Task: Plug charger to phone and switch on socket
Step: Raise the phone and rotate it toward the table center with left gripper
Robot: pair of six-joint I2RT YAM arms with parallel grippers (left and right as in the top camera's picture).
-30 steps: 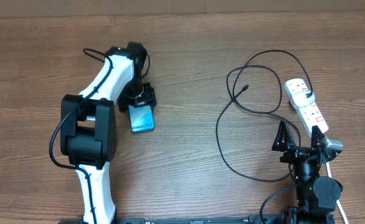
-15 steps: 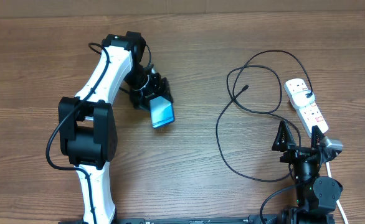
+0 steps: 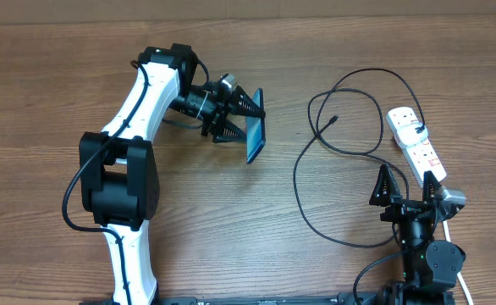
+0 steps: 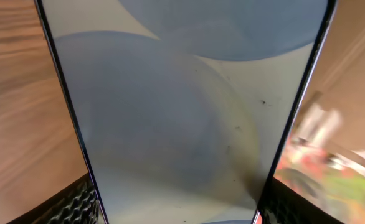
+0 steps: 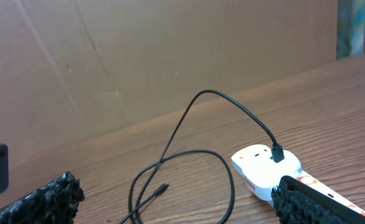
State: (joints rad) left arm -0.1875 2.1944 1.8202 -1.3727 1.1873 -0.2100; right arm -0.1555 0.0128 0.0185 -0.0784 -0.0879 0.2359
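My left gripper (image 3: 246,120) is shut on the phone (image 3: 255,135) and holds it off the table, turned on its edge, left of the cable loops. In the left wrist view the phone's pale screen (image 4: 182,112) fills the frame between both fingers (image 4: 76,202). The charger's thin black cable (image 3: 300,174) lies in loops, its small plug tip (image 3: 333,120) free on the wood (image 5: 162,187). Its plug head (image 5: 277,152) sits in the white socket (image 3: 415,142). My right gripper (image 3: 406,183) stands open and empty just short of the socket (image 5: 263,167).
A brown cardboard wall (image 5: 170,56) closes off the table's far side. The socket's white cord (image 3: 465,284) runs off past the right arm's base. Bare wooden tabletop (image 3: 231,220) lies between the two arms.
My left gripper has lifted the phone from the table and swung it right toward the cable, turning it from flat to on edge. The right arm has not moved.
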